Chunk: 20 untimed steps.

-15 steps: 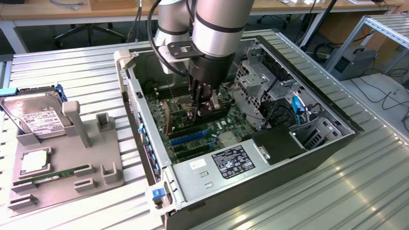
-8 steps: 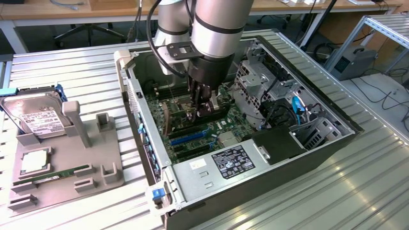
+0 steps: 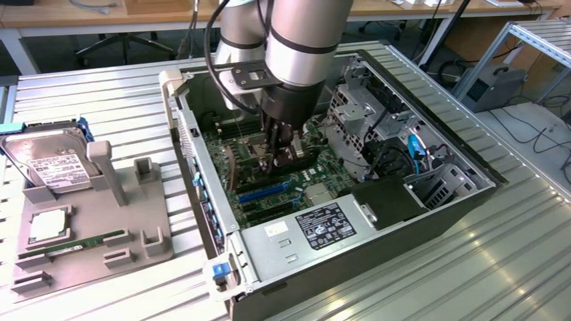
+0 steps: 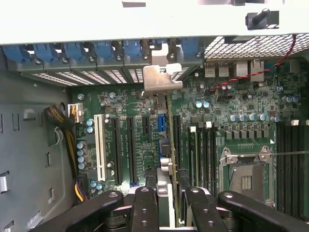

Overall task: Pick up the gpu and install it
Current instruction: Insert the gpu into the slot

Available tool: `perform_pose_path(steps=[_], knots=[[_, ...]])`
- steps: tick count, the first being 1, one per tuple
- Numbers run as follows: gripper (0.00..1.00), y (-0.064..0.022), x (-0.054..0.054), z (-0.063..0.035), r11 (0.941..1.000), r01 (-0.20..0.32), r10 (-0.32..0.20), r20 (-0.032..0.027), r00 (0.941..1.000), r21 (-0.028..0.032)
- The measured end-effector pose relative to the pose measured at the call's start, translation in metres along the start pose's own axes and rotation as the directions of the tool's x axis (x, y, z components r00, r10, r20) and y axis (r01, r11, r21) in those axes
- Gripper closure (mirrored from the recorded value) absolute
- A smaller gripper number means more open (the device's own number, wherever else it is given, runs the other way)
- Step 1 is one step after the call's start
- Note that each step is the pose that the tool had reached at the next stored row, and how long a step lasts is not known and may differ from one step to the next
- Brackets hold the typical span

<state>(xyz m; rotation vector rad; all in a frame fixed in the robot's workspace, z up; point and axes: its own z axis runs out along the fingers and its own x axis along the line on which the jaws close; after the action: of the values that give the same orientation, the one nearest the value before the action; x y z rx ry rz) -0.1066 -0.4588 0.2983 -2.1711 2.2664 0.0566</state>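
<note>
Green gpu (image 4: 170, 145), silver bracket (image 4: 161, 79)

This is a robotics or electronics lab. A bench (image 3: 107, 87) of ribbed aluminium profile carries an opened desktop computer case (image 3: 357, 221), its motherboard (image 4: 227, 121) and power supply (image 3: 303, 234) laid bare. Near the bench's edge on the exterior view's left, a grey moulded fixture (image 3: 89, 247) holds loose parts: a hard drive (image 3: 49, 164), a RAM stick (image 3: 85, 242) and a processor (image 3: 49, 227). An industrial robot arm (image 3: 308, 33) reaches down into the case. Behind the bench stand a wooden desk (image 3: 89, 13) with cables on it, an office chair base (image 3: 125, 43) on the floor, and a frame of aluminium extrusion (image 3: 526, 47) at the exterior view's right.
</note>
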Motion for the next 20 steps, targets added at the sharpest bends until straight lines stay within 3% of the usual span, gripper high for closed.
perform_pose_path(steps=[20], knots=[[0.72, 0.0052, 0.005, 0.0117, 1.0000, 0.000, 0.000, 0.0000, 1.0000, 0.0000]])
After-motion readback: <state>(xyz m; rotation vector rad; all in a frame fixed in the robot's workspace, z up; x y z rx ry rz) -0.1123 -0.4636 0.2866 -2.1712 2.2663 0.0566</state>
